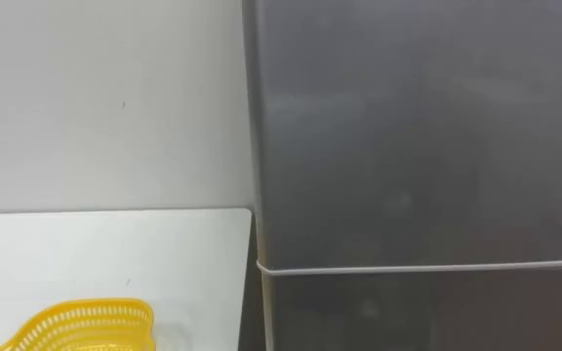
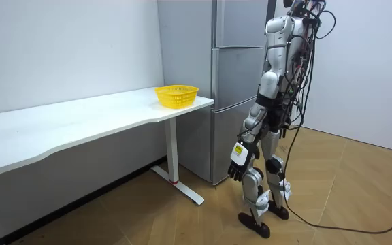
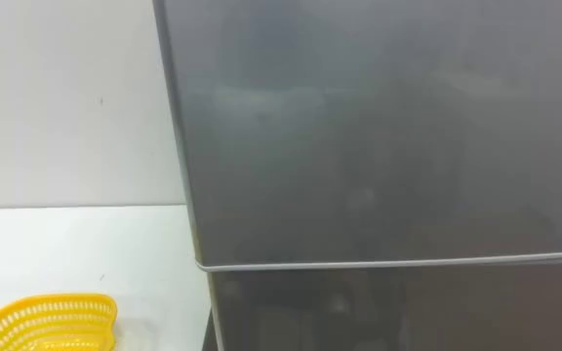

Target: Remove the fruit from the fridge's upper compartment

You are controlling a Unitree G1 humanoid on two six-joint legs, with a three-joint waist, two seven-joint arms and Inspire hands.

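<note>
Left hand (image 2: 239, 167) is seen hanging by the thigh, apparently empty; it is fully open. The item to be retrieved is hidden behind the shut upper door (image 1: 418, 127) of the tall grey brushed-metal fridge (image 2: 230, 82). The door is flat, stiff and smooth, and is judged slippery. No handle is seen, so a door edge would likely be gripped. A yellow latticed plastic basket (image 1: 81, 327) rests on the white surface (image 1: 105, 249).

Bare test room, grey fridge (image 2: 233, 102), long white table (image 2: 80, 126), wood floor (image 2: 359, 197)
</note>
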